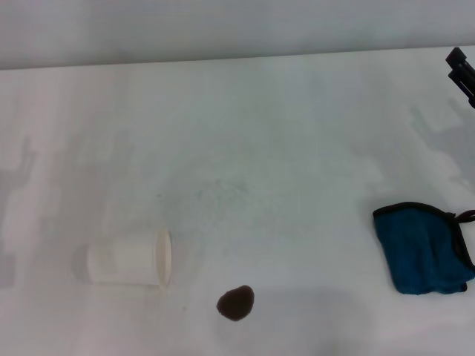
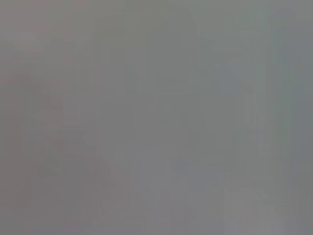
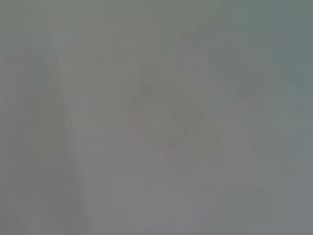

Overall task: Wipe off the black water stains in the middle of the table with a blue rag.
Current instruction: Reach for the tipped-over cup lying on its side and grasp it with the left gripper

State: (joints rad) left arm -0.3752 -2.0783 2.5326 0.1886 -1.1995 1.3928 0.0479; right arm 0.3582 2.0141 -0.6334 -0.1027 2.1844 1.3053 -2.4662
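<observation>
With our right hand [image 1: 462, 74] hanging far right, grip unreadable, the rag [image 1: 424, 248] lies ungrasped on the tabletop [image 1: 260, 133], well right of the stain [image 1: 236, 302].

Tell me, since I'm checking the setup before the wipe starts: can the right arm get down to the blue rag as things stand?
Probably yes. The right gripper shows at the table's far right edge, and the blue rag lies flat nearer the robot on that same side, with only bare table between them. The cup and stain lie well to the left.
</observation>
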